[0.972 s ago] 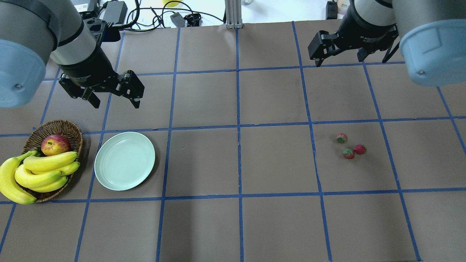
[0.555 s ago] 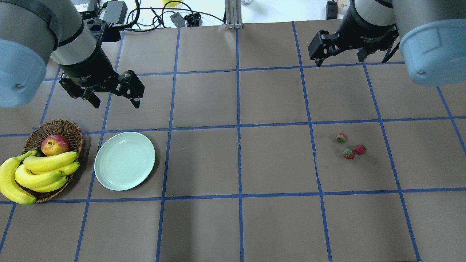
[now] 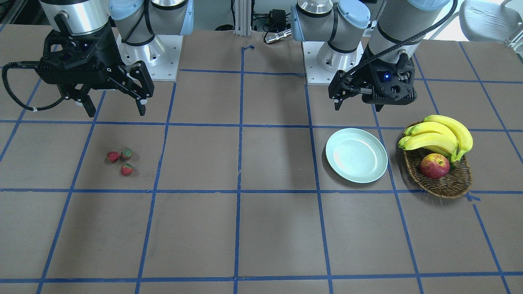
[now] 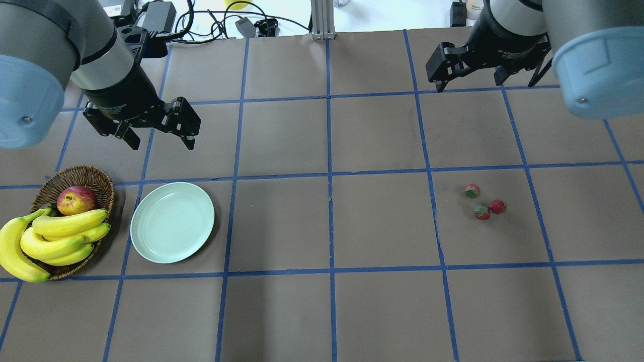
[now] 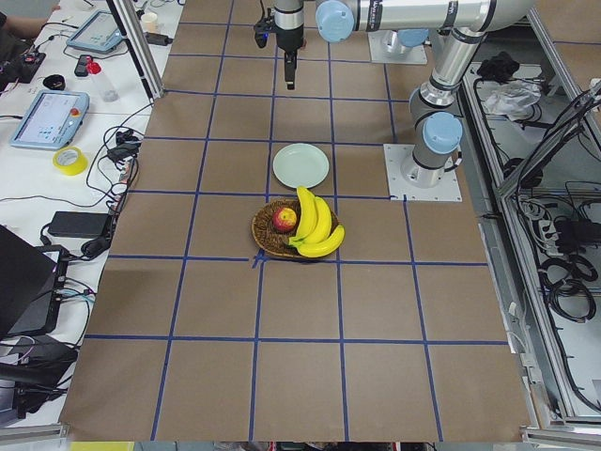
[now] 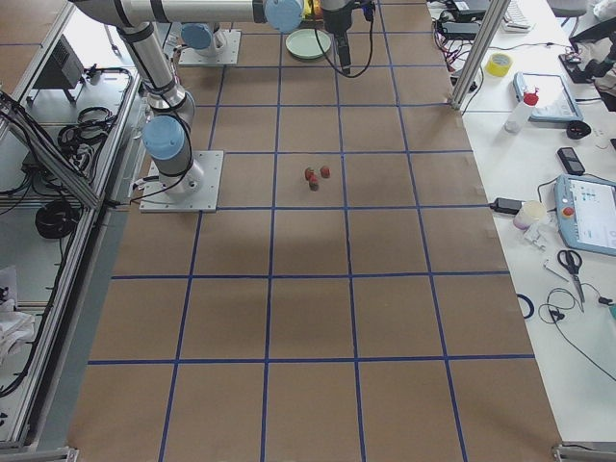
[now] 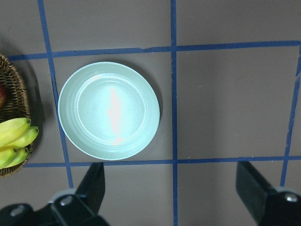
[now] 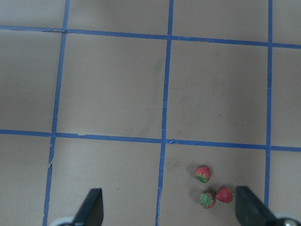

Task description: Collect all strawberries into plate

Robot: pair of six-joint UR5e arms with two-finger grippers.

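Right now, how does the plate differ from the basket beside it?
The plate is pale mint green and smooth, while the basket is brown woven wicker. The plate is empty, but the basket holds an apple and bananas. The plate is shallow, and the basket has raised walls. Both are roundish and similar in width, and they sit side by side on the table without touching.

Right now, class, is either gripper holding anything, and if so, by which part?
Nothing is held. The left gripper and the right gripper both hang open and empty; the strawberries lie loose on the table, the plate bare.
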